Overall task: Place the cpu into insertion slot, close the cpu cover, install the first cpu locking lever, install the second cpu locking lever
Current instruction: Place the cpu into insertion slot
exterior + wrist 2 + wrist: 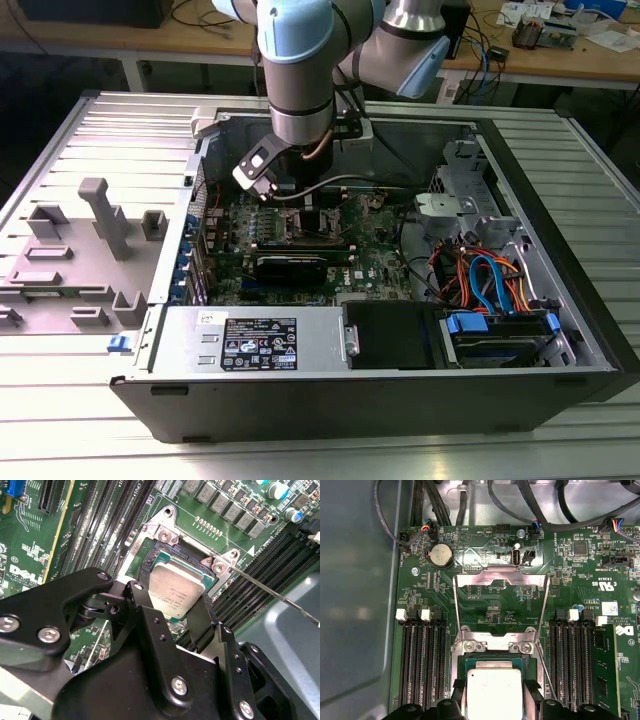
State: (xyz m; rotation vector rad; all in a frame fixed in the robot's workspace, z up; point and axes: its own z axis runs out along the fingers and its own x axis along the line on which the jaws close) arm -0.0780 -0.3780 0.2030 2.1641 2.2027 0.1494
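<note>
Between the fingers of the gripper, the cpu is clamped by two opposite edges, lying flat with its metal top up. It is held squarely at the slot, edges parallel to the rim, so the slot lies straight below the fingers; whether the cpu is fully seated cannot be told. Beyond the slot the cover is swung open, clear of the recess, and a lever is seen unlatched, slanting away across the memory slots.
</note>
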